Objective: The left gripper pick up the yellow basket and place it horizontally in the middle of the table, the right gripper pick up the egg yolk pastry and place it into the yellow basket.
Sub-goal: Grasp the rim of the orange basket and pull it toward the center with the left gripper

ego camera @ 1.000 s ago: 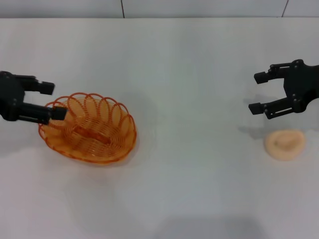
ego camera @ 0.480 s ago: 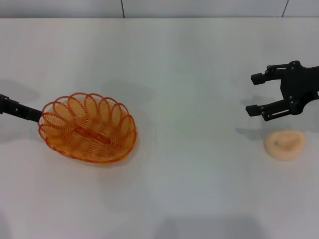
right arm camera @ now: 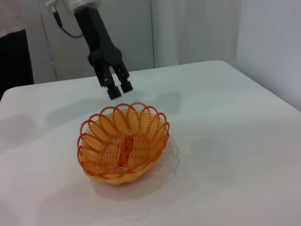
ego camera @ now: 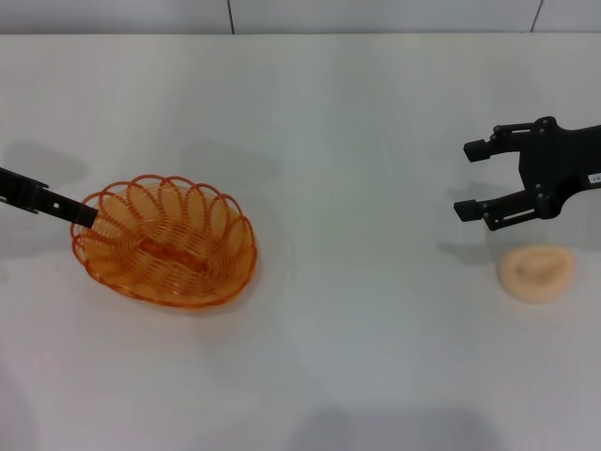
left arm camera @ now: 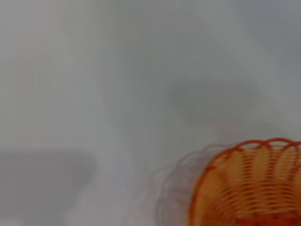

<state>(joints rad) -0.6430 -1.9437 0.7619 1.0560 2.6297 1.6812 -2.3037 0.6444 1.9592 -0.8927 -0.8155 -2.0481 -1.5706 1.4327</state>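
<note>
Since 1 second ago our left gripper (right arm camera: pixel 118 89), fingers open, has come down by the oval orange-yellow wire basket (ego camera: pixel 165 241); our spread right gripper (ego camera: pixel 483 178) hovers near the peach-cream pastry (ego camera: pixel 536 272), far right of it.

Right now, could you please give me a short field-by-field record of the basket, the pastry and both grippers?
basket: oval orange-yellow wire basket, upright on the white table, left of centre, empty
pastry: round pale peach egg yolk pastry on the table at the right, outside the basket
left gripper: black left gripper above the basket's left rim, fingers open, holding nothing
right gripper: black right gripper open, just behind the pastry, not touching it
task state: pastry not yet picked up
</note>
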